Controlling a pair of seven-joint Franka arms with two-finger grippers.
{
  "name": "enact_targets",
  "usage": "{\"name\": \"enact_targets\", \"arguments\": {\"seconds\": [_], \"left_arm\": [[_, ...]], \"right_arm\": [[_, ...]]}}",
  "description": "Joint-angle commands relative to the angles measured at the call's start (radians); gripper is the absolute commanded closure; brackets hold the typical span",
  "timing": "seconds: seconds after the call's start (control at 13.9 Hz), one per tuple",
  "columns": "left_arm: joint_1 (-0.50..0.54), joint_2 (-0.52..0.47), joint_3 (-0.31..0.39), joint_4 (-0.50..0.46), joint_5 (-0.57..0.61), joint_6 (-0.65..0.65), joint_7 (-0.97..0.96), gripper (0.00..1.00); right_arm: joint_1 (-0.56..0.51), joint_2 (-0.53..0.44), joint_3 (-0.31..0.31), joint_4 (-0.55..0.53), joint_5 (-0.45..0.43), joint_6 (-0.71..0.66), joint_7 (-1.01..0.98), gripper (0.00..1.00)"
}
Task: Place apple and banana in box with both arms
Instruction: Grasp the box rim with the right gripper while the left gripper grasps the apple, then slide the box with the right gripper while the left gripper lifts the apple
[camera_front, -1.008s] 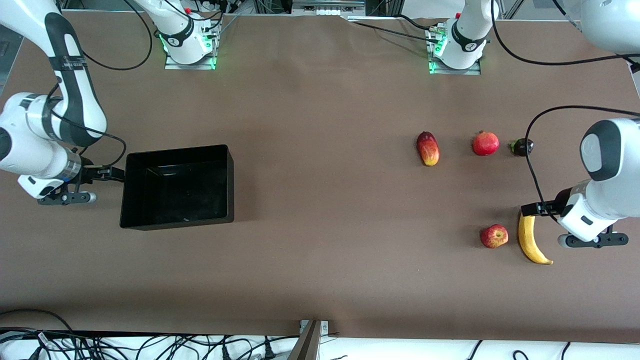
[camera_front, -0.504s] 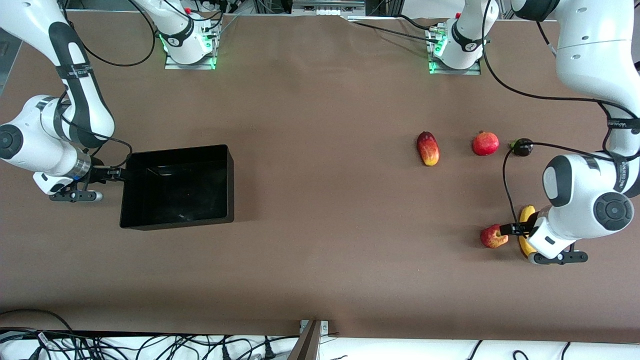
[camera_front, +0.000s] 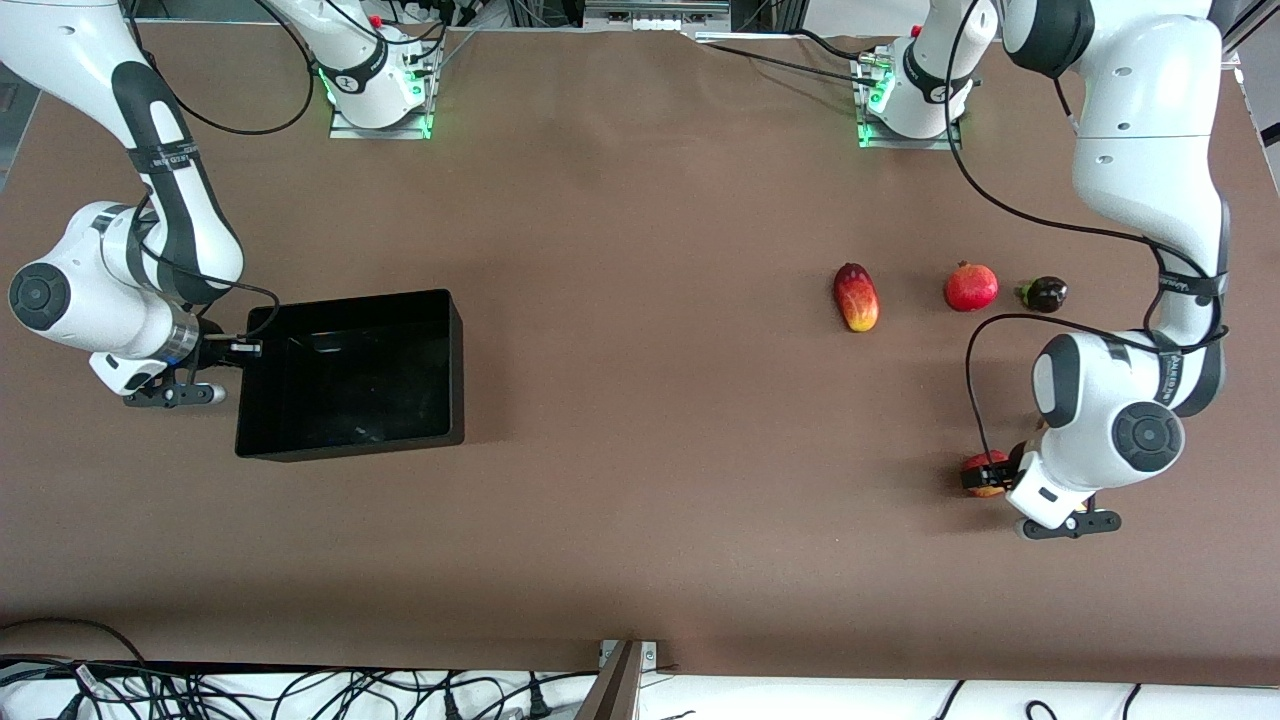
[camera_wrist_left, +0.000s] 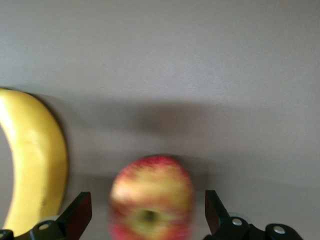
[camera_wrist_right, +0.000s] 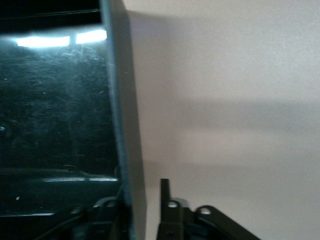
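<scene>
sliding across from the banana toward the apple over the last second, the left gripper now brackets the apple between its open jaws, one finger on each flank, with a gap visible at both sides and no contact yet. the banana lies just outside one jaw, beside the apple on the brown table; in the front view it is hidden beneath the left arm's wrist. at the right arm's end of the table, the right gripper has moved in from beside the box and straddles its end wall, one finger inside and one outside, jaws parted and apparently not yet clamped. the box has shifted slightly. judged from this, the apple pick is the step in hand, closing being the likely next move; neither fruit is in the box.
</scene>
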Motion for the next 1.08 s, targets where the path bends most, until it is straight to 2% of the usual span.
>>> {"name": "enact_targets", "arguments": {"seconds": [0.0,0.14,0.29,0.43,0.58,0.72,0.79,1.01], "left_arm": [[-0.007,0.042,0.01,0.035,-0.025,0.028,-0.025,0.0],[-0.005,0.042,0.009,0.035,-0.025,0.028,-0.029,0.0],[-0.004,0.043,0.009,0.035,-0.025,0.028,-0.029,0.02],[-0.005,0.049,0.009,0.035,-0.025,0.028,-0.043,0.37],[-0.005,0.055,0.009,0.035,-0.025,0.028,-0.072,0.69],[-0.005,0.054,0.009,0.035,-0.026,0.028,-0.086,0.87],[-0.005,0.052,0.009,0.035,-0.026,0.028,-0.088,1.0],[-0.008,0.017,0.007,0.035,-0.023,0.004,-0.089,1.0]], "right_arm": [[0.033,-0.001,0.004,0.032,0.017,0.008,-0.014,1.0],[0.076,-0.011,0.004,0.075,0.017,-0.033,0.015,1.0],[0.145,-0.011,0.004,0.177,0.017,-0.152,0.081,1.0],[0.246,-0.005,0.003,0.291,0.017,-0.277,0.181,1.0],[0.356,-0.001,0.003,0.342,0.018,-0.325,0.305,1.0],[0.48,0.028,0.003,0.383,0.018,-0.322,0.457,1.0],[0.545,0.061,0.004,0.412,0.018,-0.314,0.544,1.0],[0.683,0.202,0.004,0.552,0.018,-0.276,0.719,1.0]]}}
